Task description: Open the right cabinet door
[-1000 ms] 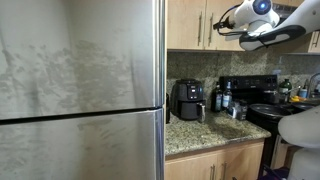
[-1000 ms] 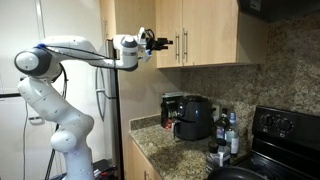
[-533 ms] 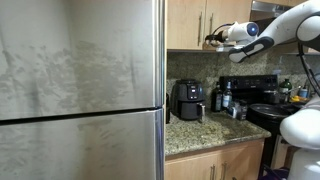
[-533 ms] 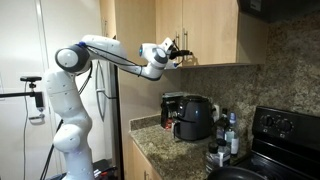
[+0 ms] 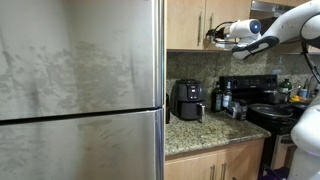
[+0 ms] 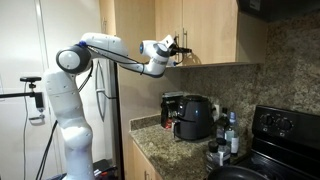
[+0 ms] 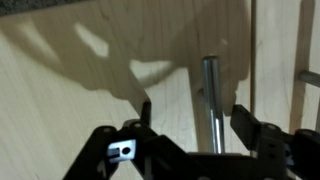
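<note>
Two wooden cabinet doors hang side by side, high above the counter [image 5: 200,135]. The right cabinet door [image 5: 228,10] is light brown and shut flat against the cabinet. Its thin silver handle [image 7: 210,95] runs up and down near the door's left edge.

In the wrist view this bar stands between the jaws. The jaws are spread, one on each side of the bar. A little gap shows on both sides, so they pinch nothing.

The left door [image 5: 185,25] is just beside. Its own handle is very close to the jaws, past the crack between the two doors. The white robot arm [image 6: 110,48] reaches up to the doors and hides part of them in both exterior views.

A big shiny fridge [image 5: 80,90] stands next to the cabinets. Down on the counter sit a black air fryer [image 5: 188,100] and some bottles [image 5: 225,98]. A black stove [image 5: 262,105] stands beside them. All of these are well below the door.
</note>
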